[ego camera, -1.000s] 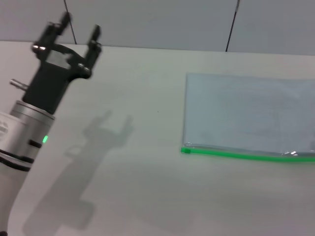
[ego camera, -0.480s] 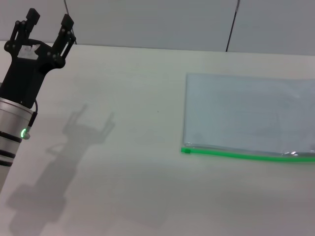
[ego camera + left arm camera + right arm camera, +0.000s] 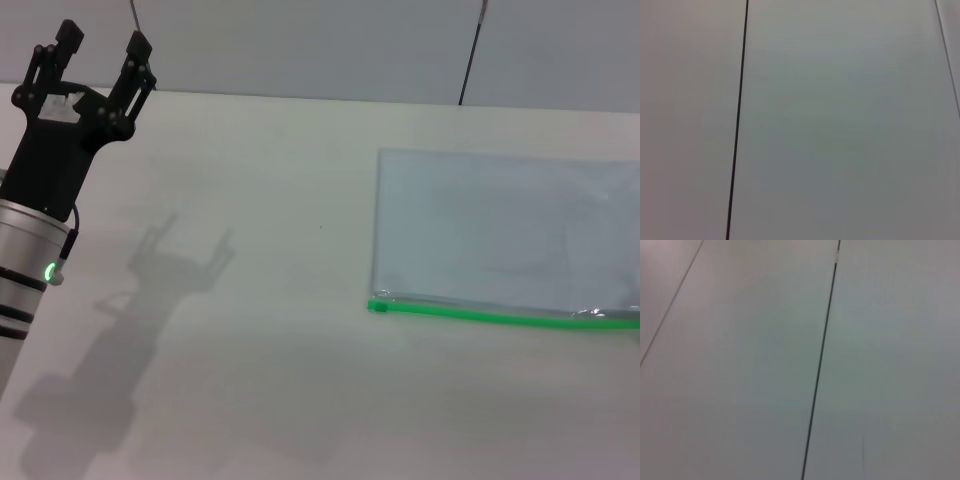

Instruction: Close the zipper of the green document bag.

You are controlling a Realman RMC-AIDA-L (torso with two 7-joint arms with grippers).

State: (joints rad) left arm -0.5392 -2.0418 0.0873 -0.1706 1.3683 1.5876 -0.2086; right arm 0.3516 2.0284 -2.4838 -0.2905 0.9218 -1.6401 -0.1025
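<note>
Left claw (image 3: 97, 62) agape — bag (image 3: 505, 235) apart

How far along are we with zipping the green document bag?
The green document bag lies flat on the table, its green zipper strip along the near edge. The slider cannot be made out, so open or closed is unclear. Nothing is in hand: the left gripper is raised at far left, fingers apart, away from the bag. The right gripper is out of view. This fits either before zipping or after.
</note>
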